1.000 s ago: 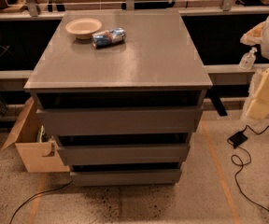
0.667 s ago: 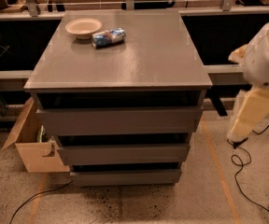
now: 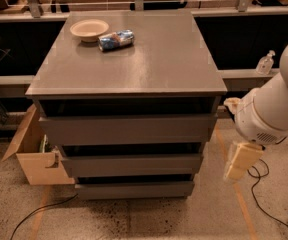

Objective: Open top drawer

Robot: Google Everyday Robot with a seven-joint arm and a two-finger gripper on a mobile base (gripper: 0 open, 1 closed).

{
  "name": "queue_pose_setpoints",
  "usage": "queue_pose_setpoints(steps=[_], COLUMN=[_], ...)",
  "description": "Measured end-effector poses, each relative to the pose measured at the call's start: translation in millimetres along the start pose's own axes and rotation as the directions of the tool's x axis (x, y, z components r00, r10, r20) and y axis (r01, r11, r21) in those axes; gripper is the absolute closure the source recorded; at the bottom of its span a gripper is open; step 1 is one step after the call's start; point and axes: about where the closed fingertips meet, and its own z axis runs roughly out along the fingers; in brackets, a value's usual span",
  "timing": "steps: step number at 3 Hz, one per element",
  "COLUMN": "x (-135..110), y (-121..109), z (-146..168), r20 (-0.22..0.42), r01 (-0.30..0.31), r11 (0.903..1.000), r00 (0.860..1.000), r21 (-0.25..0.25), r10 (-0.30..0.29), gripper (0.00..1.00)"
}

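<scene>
speckled floor [image 3: 134, 219]; pincer [image 3: 235, 170] hangs right of top drawer [image 3: 126, 129], arm [image 3: 276, 109] cut off.

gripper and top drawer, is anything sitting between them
No object, in the camera view. The gripper hangs right of the cabinet, about level with the top drawer front; only floor shows in the gap.

Bowl [image 3: 89, 30] just beside can [image 3: 116, 39]; open cardboard box [image 3: 34, 156] lower left.
</scene>
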Motion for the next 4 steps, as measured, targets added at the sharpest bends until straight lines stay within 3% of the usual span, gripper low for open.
queue_pose_setpoints(steps=[1, 3, 4], x=[1.6, -1.4, -6.4], y=[4.7, 4.4, -2.9], z=[34.6, 34.8, 50.9], r20=[0.098, 0.097, 0.077], r01=[0.032, 0.067, 0.156], r11=[0.9993, 0.9978, 0.9869], r00=[0.995, 0.993, 0.984], r21=[-0.017, -0.001, 0.040], r10=[-0.030, -0.066, -0.159], gripper=[0.00, 0.00, 0.00])
